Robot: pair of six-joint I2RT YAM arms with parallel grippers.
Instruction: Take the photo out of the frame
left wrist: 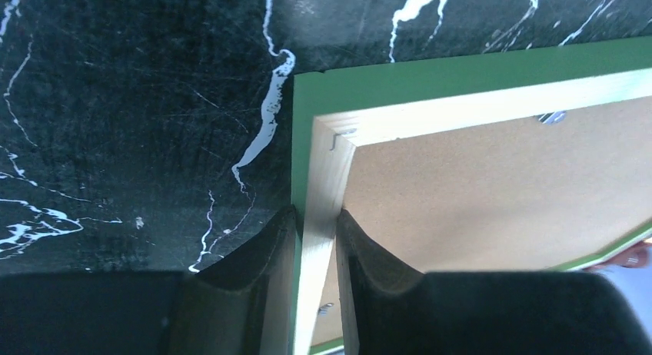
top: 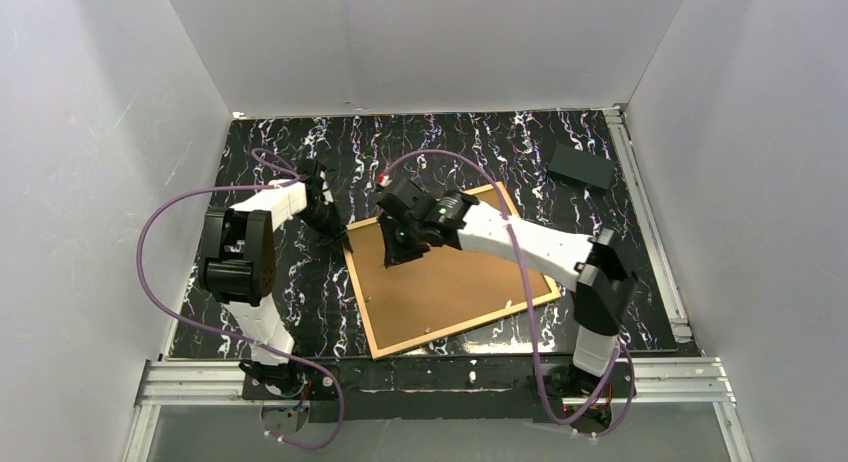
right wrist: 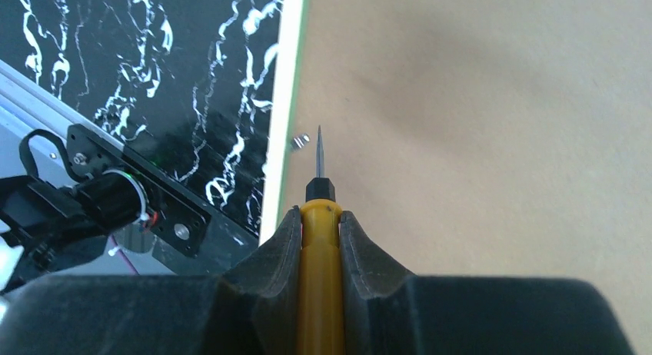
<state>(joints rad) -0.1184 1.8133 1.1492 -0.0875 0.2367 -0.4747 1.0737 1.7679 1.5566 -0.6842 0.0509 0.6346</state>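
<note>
Frame: face down on table, centre of top view, brown backing panel uppermost. Left pincer clamped on its upper-left corner rail. Right pincer clamped on yellow-handled pointed tool, tip beside metal tab.

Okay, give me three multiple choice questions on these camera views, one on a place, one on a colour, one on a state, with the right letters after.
1. Where does the left end effector grip the frame?
A) beside a corner
B) midway along a side
C) nowhere, it hangs clear

2. What colour is the handle of the tool in the right end effector?
A) red
B) yellow
C) blue

3. How does the frame lie?
A) propped upright
B) flat, photo side up
C) flat, brown backing panel up

1 A: the left wrist view shows its jaws straddling the rail by the corner.
2 B: a yellow handle sits clamped in the right wrist view.
3 C: the top view shows only brown board inside the border.
</note>
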